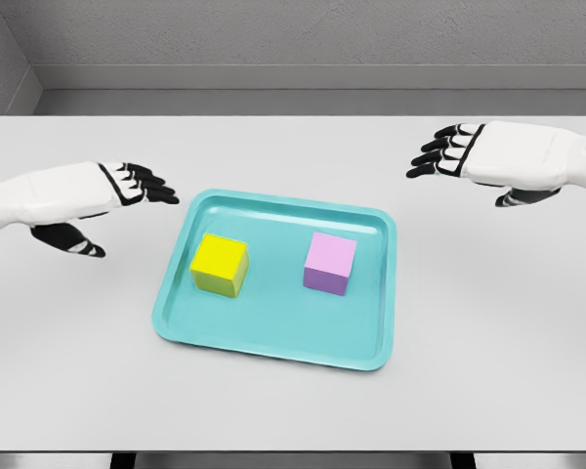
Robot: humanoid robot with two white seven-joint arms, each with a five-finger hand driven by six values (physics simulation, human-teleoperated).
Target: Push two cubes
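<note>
teal tray (273,337) lies near the middle of the pale grey counter (498,342), and both task items sit inside it. head view, the only view supplied: the yellow cube (220,265) rests on the tray floor in its left half; the pink cube (330,263) rests in its right half. the two cubes are well apart, neither touching the other nor, so far as can be seen, the tray rim.

left hand (117,195) is over the counter to the left of the tray, near its upper left corner and apart from it. its fingers (148,184) are extended toward the tray and lie apart, thumb dropped below; it holds nothing. right hand (483,156) is to the upper right of the tray, farther from it, fingers likewise extended and pointing inward, thumb hanging beneath, nothing held.

assessment of step: neither cube is in contact with a hand, so the push is not yet made; this reads as the approach stage. next move, in my judgement, calls for each hand to come inward over the tray rim and lower until the fingers stand just beside the outer face of the nearer cube, left on yellow, right on pink. height of either hand above the counter cannot be determined.
</note>
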